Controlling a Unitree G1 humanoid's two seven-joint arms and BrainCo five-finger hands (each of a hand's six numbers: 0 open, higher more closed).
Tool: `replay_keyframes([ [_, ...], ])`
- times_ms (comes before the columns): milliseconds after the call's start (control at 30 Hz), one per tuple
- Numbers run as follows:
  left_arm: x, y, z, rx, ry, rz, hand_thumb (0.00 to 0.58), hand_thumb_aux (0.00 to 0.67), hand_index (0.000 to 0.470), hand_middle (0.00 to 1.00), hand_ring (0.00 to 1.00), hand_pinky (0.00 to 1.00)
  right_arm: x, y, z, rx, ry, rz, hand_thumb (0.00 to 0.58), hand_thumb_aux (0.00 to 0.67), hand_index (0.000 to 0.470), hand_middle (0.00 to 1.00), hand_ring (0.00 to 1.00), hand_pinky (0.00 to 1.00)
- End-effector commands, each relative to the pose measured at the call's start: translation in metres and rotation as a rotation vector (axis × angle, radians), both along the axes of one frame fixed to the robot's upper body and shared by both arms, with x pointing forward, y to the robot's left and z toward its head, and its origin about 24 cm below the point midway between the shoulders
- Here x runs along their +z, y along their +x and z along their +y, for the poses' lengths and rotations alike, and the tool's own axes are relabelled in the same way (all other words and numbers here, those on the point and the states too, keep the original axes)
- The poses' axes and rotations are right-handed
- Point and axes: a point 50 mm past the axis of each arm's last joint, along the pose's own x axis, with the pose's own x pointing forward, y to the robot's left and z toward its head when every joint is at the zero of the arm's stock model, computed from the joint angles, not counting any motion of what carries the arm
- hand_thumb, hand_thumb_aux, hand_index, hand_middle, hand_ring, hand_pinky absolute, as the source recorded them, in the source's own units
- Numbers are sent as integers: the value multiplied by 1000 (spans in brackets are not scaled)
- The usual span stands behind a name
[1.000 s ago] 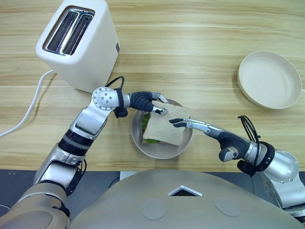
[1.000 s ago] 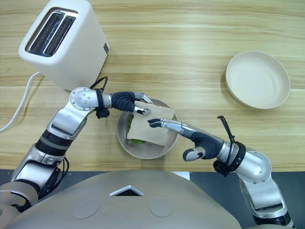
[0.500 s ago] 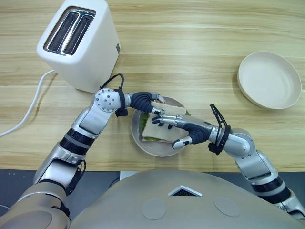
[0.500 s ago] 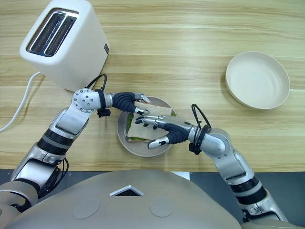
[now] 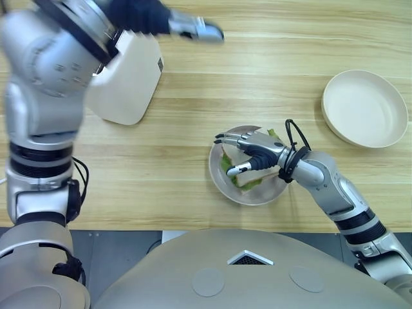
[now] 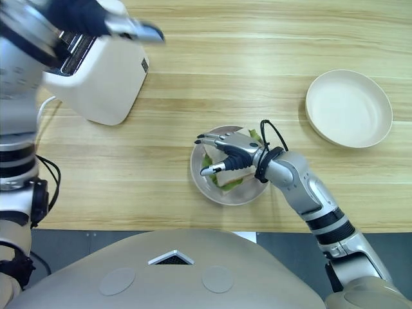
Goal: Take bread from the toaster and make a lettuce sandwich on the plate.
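Right hand [image 5: 254, 149], fingers apart and arched, resting on top bread slice [image 5: 252, 176] over lettuce [image 5: 226, 165] on plate [image 5: 221, 185]; left hand [image 5: 193, 29] raised beside toaster [image 5: 132, 84], grip unreadable through blur; bowl [image 5: 364, 107] well apart at right.

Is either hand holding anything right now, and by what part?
The right hand covers the top of the sandwich on the plate; whether it grips cannot be told. The left hand holds nothing.
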Motion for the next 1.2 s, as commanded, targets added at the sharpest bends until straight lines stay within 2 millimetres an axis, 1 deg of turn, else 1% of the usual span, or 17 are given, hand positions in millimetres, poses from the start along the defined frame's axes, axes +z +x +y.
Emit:
replay_keyframes([
  [33, -19, -7, 16, 28, -33, 11, 0, 0, 0, 0, 0, 0, -51, -2, -25, -87, -222, 170, 0, 0, 0, 0, 0, 0],
  [133, -71, -11, 1, -64, -77, 228, 0, 0, 0, 0, 0, 0, -46, 18, -18, -118, -166, 96, 0, 0, 0, 0, 0, 0],
  [233, -103, -16, -7, -97, -92, 350, 0, 0, 0, 0, 0, 0, -41, 29, -14, -145, -103, 45, 0, 0, 0, 0, 0, 0],
  [367, -120, -19, -6, -84, -90, 393, 0, 0, 0, 0, 0, 0, -30, 43, -8, -177, 4, -27, 0, 0, 0, 0, 0, 0],
  [533, -126, -17, -3, -89, -82, 422, 0, 0, 0, 0, 0, 0, -21, 55, 8, -180, 134, -59, 0, 0, 0, 0, 0, 0],
  [667, -132, -22, -10, -163, -102, 478, 0, 0, 0, 0, 0, 0, 13, 56, 0, -186, 279, -111, 0, 0, 0, 0, 0, 0],
  [700, -133, -22, -12, -180, -110, 498, 100, 60, 42, 549, 549, 549, 26, 56, -5, -190, 317, -140, 0, 0, 0, 0, 0, 0],
  [733, -132, -23, -13, -188, -129, 499, 553, 525, 369, 1000, 1000, 1000, 40, 54, -11, -197, 357, -170, 0, 0, 0, 0, 0, 0],
  [767, -132, -22, -13, -192, -144, 501, 580, 670, 470, 1000, 1000, 1000, 53, 51, -16, -197, 389, -194, 92, 55, 39, 0, 0, 0],
  [800, -130, -23, -13, -198, -163, 506, 580, 670, 470, 1000, 1000, 1000, 67, 48, -21, -195, 423, -230, 288, 194, 136, 0, 0, 0],
  [833, -128, -23, -13, -205, -182, 507, 580, 670, 470, 1000, 1000, 1000, 81, 43, -27, -198, 459, -267, 494, 413, 289, 0, 0, 0],
  [867, -126, -23, -13, -218, -198, 510, 580, 670, 470, 1000, 1000, 1000, 94, 38, -33, -206, 491, -293, 578, 631, 442, 310, 310, 310],
  [900, -124, -24, -14, -239, -216, 521, 580, 670, 470, 1000, 1000, 1000, 107, 32, -39, -216, 554, -339, 580, 670, 470, 1000, 1000, 1000],
  [967, -125, -26, -17, -296, -249, 579, 580, 670, 470, 1000, 1000, 1000, 117, 18, -52, -218, 617, -271, 580, 670, 470, 1000, 1000, 1000],
  [1033, -130, -35, -25, -403, -271, 699, 580, 670, 470, 1000, 1000, 1000, 111, -1, -67, -175, 641, -20, 580, 670, 470, 1000, 1000, 1000],
  [1100, -139, -46, -36, -524, -276, 864, 580, 670, 470, 1000, 1000, 1000, 95, -25, -80, -118, 584, 260, 580, 670, 470, 1000, 1000, 1000],
  [1200, -163, -66, -56, -666, -187, 1140, 580, 670, 470, 1000, 1000, 1000, 60, -62, -99, -76, 325, 611, 580, 670, 470, 1000, 1000, 1000],
])
